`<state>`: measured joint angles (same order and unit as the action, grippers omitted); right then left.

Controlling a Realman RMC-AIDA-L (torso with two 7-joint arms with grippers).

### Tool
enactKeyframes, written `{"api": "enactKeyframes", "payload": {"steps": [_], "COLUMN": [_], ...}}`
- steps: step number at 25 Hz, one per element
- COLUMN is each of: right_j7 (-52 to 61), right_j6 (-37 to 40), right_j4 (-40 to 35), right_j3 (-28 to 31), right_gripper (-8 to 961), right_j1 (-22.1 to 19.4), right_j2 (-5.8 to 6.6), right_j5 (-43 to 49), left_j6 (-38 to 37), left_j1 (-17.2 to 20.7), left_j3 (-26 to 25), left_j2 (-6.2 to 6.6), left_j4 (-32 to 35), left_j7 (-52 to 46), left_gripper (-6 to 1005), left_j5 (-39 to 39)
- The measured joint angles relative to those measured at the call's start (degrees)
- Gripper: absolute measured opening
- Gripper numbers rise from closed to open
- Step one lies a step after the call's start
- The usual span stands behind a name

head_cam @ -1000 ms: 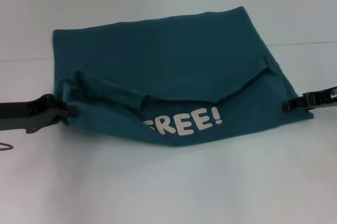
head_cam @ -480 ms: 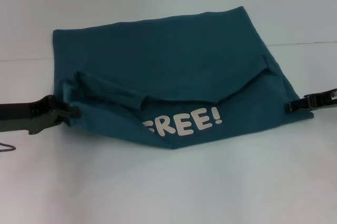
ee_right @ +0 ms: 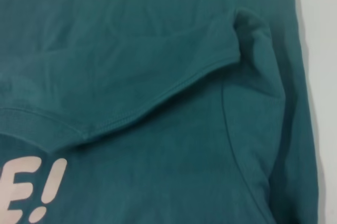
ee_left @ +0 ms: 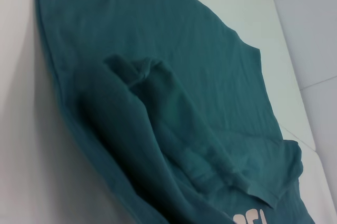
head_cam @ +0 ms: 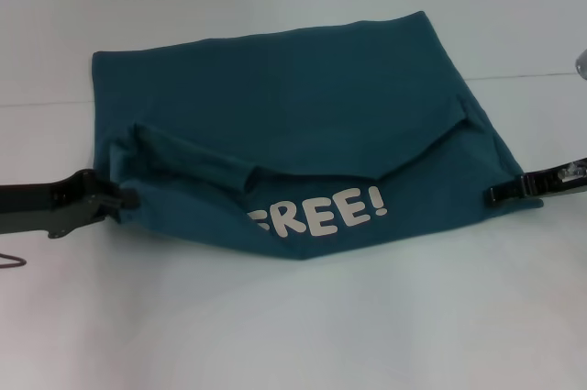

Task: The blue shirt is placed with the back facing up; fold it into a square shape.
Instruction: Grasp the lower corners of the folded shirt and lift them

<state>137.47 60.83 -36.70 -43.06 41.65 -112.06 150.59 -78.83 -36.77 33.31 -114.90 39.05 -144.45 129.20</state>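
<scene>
Since the earlier frames the right gripper [head_cam: 492, 195] has slid inward along the near right edge of the blue shirt [head_cam: 284, 115]; its tip now sits a little further over the cloth than before. The left gripper [head_cam: 128, 196] has barely shifted, a touch lower at the near left corner. The shirt itself lies as it did.

Shirt: spread on the white table [head_cam: 293, 326], partly folded. Far part flat and plain. Near edge turned back toward the robot, showing the front with white letters "REE!" [head_cam: 321, 214]. A hemmed edge runs across the middle above the lettering, sagging in a shallow V. A bunched fold, sleeve-like, sits at the near left, beside the left gripper.

Left gripper: comes in low from the left, dark arm nearly level with the table, tip touching the shirt's near left corner. Whether its fingers are parted or closed on cloth cannot be told. The left wrist view shows only the shirt [ee_left: 174, 103], with the rumpled fold close by and a bit of lettering at the frame edge.

Right gripper: comes in from the right, tip against the near right edge of the shirt. Finger state cannot be told either. The right wrist view is filled with the shirt [ee_right: 158, 76], the curved hem and the letters "E!" [ee_right: 31, 190].

A thin wire-like object [head_cam: 11, 258] hangs from the left arm at the far left edge.
</scene>
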Motion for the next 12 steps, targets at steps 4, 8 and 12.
{"api": "enactKeyframes", "payload": {"steps": [4,8,12], "right_j7": [1.5,2.2,2.2], "right_j6": [-0.1,0.2,0.2], "right_j4": [-0.2,-0.3,-0.3], "right_j3": [0.0,0.1,0.1], "right_gripper": [764,623,407], "right_j1": [0.0,-0.1,-0.1], "right_j2": [0.23,0.53,0.60], "right_j5": [0.0,-0.1,0.0], "left_j6": [0.0,0.0,0.0], "left_j1": [0.1,-0.1,-0.1], "left_j3": [0.0,0.0,0.1], "left_j2": [-0.06,-0.06,-0.06], "left_j4": [-0.1,-0.5,-0.6], "left_j7": [0.0,0.0,-0.1], "left_gripper": [49,49,49], "left_j5": [0.0,0.0,0.0]}}
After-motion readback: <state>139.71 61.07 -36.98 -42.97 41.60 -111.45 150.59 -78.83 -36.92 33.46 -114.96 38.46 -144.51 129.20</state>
